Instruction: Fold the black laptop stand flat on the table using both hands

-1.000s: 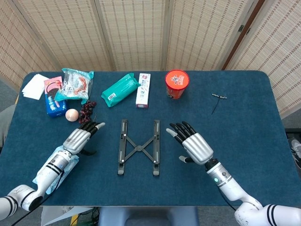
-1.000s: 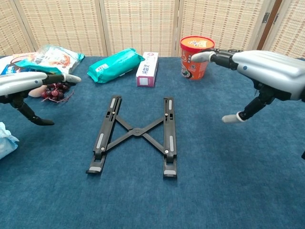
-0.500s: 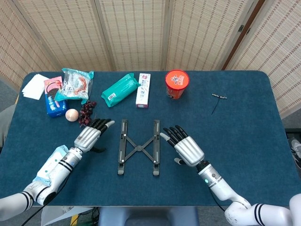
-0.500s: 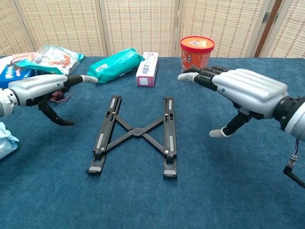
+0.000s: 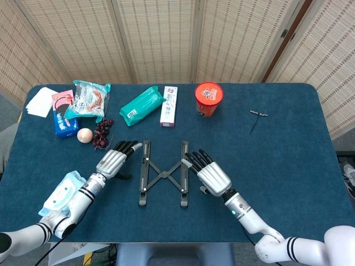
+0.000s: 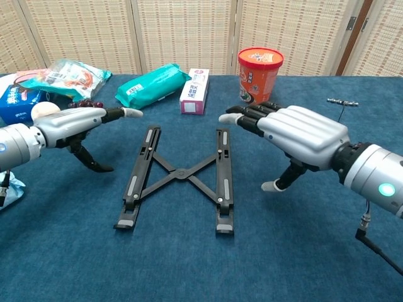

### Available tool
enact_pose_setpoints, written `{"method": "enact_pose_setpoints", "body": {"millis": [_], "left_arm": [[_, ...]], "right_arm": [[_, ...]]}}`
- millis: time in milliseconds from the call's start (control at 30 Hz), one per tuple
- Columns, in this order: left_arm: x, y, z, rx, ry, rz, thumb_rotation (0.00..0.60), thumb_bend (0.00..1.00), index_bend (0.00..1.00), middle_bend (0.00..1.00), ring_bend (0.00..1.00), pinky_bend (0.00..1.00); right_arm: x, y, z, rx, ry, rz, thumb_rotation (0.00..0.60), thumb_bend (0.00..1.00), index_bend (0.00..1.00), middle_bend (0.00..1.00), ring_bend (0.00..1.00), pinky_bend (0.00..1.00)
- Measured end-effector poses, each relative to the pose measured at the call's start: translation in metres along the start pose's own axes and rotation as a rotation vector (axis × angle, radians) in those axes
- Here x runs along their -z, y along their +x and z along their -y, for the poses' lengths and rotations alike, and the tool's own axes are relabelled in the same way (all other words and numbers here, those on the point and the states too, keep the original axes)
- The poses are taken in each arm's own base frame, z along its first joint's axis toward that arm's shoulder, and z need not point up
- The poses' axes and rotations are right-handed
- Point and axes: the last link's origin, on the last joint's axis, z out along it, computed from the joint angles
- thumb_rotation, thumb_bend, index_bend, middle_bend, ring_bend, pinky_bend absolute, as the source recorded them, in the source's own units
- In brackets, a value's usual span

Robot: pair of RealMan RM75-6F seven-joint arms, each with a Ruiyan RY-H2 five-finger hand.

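1. Stand (image 5: 163, 173) lies mid-table, rails spread in an X, not yet collapsed
2. Left hand (image 5: 113, 161) hovers just beside the left rail, fingers extended and apart, holding nothing; right hand (image 5: 209, 174) likewise at the right rail (fingertips near it; contact cannot be confirmed)
3. Step in hand: approach. Next move calls for both hands to press the rails inward together, evenly, so the stand does not skid
4. Against the earlier frames, both hands have closed in from well apart; stand unmoved
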Motion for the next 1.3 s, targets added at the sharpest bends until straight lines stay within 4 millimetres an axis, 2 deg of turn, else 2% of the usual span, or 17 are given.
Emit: {"method": "enact_pose_setpoints", "body": {"millis": [667,1300], "left_arm": [[-0.008,-0.013,-0.009,0.075,0.008,0.004,0.6,0.17,0.0,0.03,0.04,0.04],[-0.012,-0.019,-0.017,0.14,0.014,0.001,0.6,0.18,0.0,0.03,0.04,0.04]], "right_arm": [[-0.023,-0.022,0.021,0.043,0.004,0.015,0.6,0.06,0.0,0.0,0.0,0.0],[-0.04,-0.027,0.036,0.062,0.029,-0.011,0.6,0.07,0.0,0.0,0.0,0.0]]}}
